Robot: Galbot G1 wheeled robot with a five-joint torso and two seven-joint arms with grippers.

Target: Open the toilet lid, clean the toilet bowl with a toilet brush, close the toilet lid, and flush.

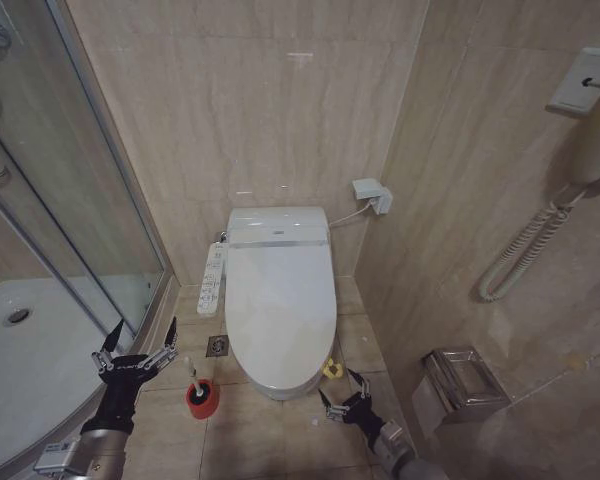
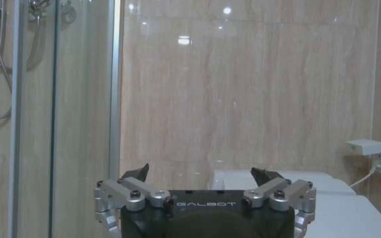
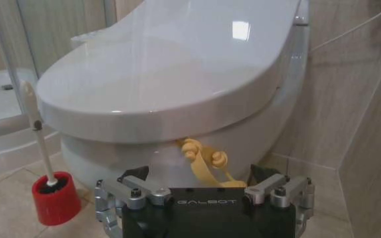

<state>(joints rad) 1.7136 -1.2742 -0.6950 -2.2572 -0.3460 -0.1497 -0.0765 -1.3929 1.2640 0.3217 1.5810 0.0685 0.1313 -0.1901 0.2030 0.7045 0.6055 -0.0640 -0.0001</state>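
Reaching low: right gripper spread wide | yellow loop tag just ahead, soft grab point | toilet lid glossy, likely slippery | left gripper open, idle.

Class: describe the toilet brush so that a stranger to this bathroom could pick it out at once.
Find the white toilet bowl with its toilet lid shut. On the floor tiles beside its front stands the toilet brush: a thin pale handle rising from a small round cup, the only red thing there.
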